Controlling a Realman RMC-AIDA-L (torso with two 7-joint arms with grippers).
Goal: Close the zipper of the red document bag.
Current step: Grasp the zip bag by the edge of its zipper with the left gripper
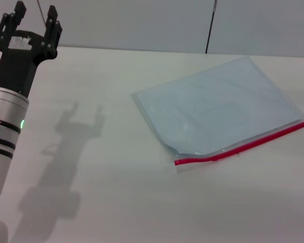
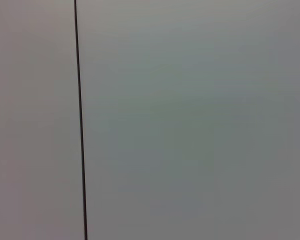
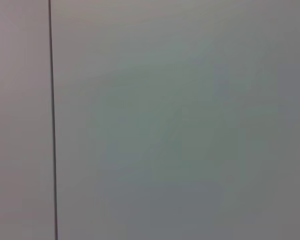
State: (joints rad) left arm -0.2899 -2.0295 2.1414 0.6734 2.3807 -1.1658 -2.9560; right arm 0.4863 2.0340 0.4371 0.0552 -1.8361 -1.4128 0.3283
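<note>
The red document bag (image 1: 220, 104), a flat translucent pale-blue pouch, lies on the white table right of centre in the head view. Its zipper (image 1: 243, 147) is a thin red strip along the near long edge, running from the bag's near-left corner up to the right edge of the view. Near the left end that edge bulges upward. My left gripper (image 1: 35, 17) is raised at the far left, well away from the bag, open and holding nothing. The right gripper is out of view. Both wrist views show only a plain wall.
The white table (image 1: 116, 202) stretches across the head view. A grey wall with a thin dark vertical seam (image 1: 210, 25) stands behind it. The left arm's shadow (image 1: 76, 131) falls on the table left of the bag.
</note>
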